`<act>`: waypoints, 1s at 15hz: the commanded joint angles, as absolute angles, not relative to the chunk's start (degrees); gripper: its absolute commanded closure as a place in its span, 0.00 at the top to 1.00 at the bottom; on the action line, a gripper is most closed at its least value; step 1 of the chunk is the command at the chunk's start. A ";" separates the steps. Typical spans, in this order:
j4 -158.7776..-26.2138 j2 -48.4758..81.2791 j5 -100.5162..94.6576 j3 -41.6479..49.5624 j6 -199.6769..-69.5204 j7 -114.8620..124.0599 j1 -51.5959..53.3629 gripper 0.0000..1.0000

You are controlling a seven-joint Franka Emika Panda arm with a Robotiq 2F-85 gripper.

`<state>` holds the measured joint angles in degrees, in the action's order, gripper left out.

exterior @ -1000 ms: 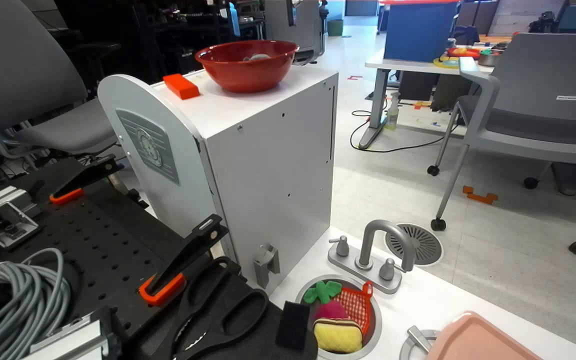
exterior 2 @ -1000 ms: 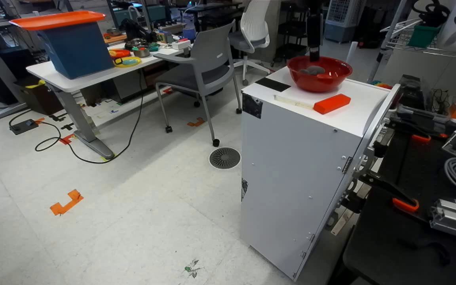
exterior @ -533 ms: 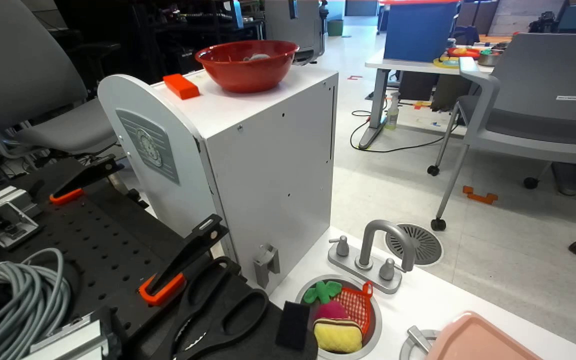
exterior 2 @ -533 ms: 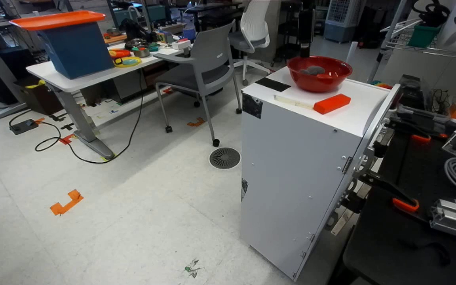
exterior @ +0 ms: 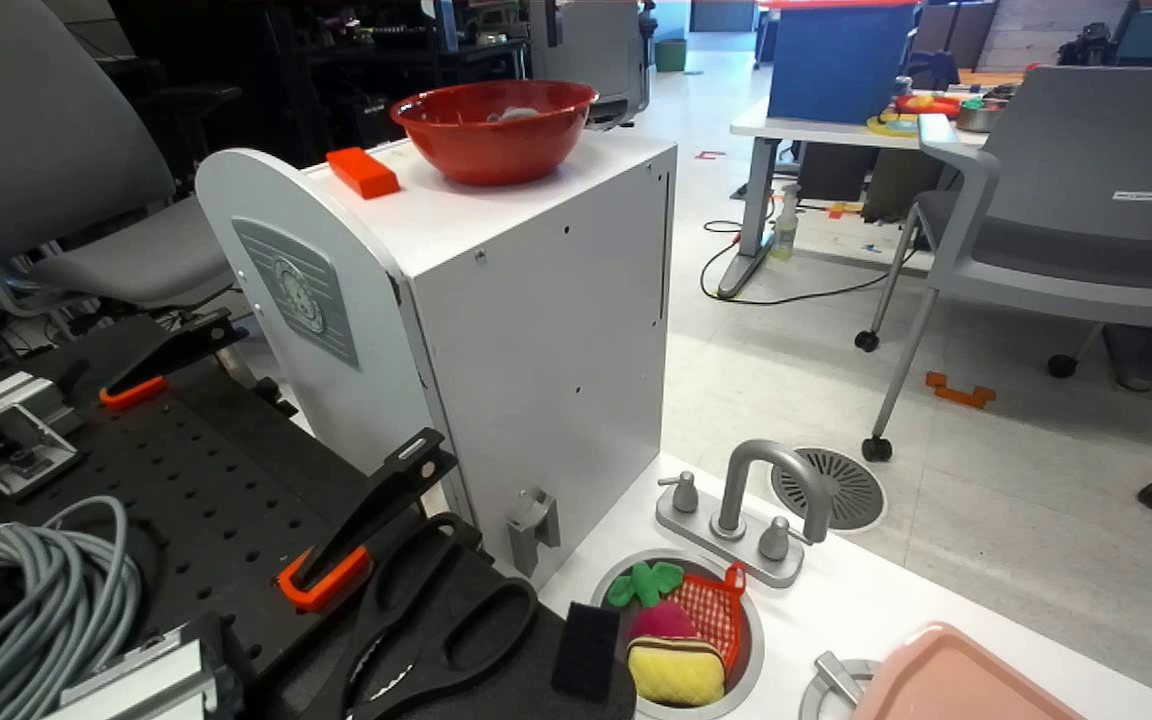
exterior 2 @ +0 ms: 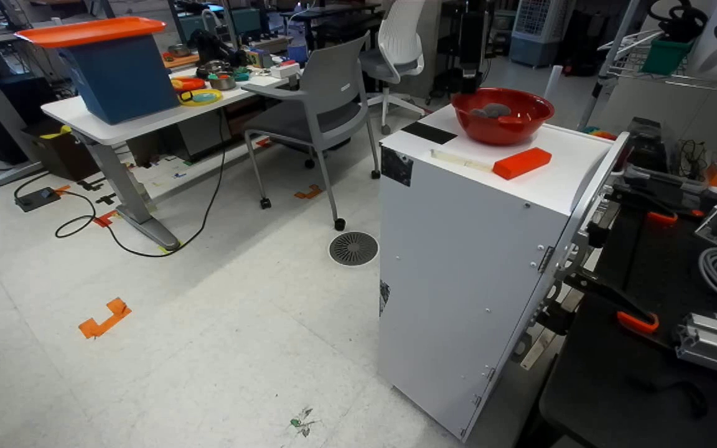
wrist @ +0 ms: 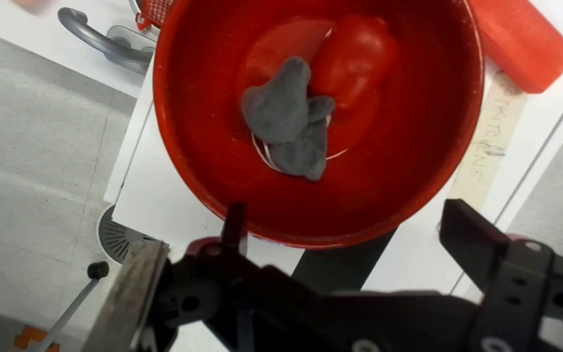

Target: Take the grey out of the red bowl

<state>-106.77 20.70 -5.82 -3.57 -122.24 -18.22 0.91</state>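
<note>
The red bowl (exterior: 496, 135) stands upright on top of a white cabinet. In it lies the grey thing (wrist: 281, 107), soft-looking and lobed, with thin pale loops under it in the wrist view. Against it rests a glossy red rounded piece (wrist: 355, 58). From the outside, the grey thing (exterior 2: 489, 111) shows only partly over the rim. My gripper (wrist: 344, 210) is open, its fingers wide apart with nothing between them. It hangs above the bowl's near rim in the wrist view, apart from the grey thing. An exterior view shows the dark gripper (exterior 2: 470, 87) at the bowl's far rim.
An orange-red block (exterior 2: 522, 163) lies beside the bowl on the white cabinet (exterior: 556, 350). Lower down are a grey faucet (exterior: 766, 490) and a sink (exterior: 754, 640) holding soft toys. Black clamps with orange ends (exterior: 326, 578) sit on the dark table.
In the exterior views the gripper has shifted left over the bowl, staying open. Bowl, grey thing and block have not moved.
</note>
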 commanded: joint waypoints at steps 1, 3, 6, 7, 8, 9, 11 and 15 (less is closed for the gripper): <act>-108.59 19.28 -5.20 -3.81 -120.39 -19.42 0.32 1.00; -109.10 19.21 -6.09 -3.40 -119.06 -18.63 0.52 1.00; -109.71 19.16 -5.99 -3.30 -117.27 -18.65 0.33 1.00; -109.76 19.16 -5.83 -3.31 -116.69 -18.76 0.24 1.00; -109.81 19.14 -5.78 -3.30 -116.34 -18.73 0.17 1.00; -109.88 19.11 -5.74 -3.29 -116.15 -18.73 0.09 1.00; -110.13 18.93 -5.71 -3.19 -115.88 -18.62 -0.09 1.00; -110.76 18.56 -5.44 -2.57 -115.55 -18.28 -0.84 1.00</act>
<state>-109.33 20.55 -5.93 -2.94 -116.62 -18.17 -0.08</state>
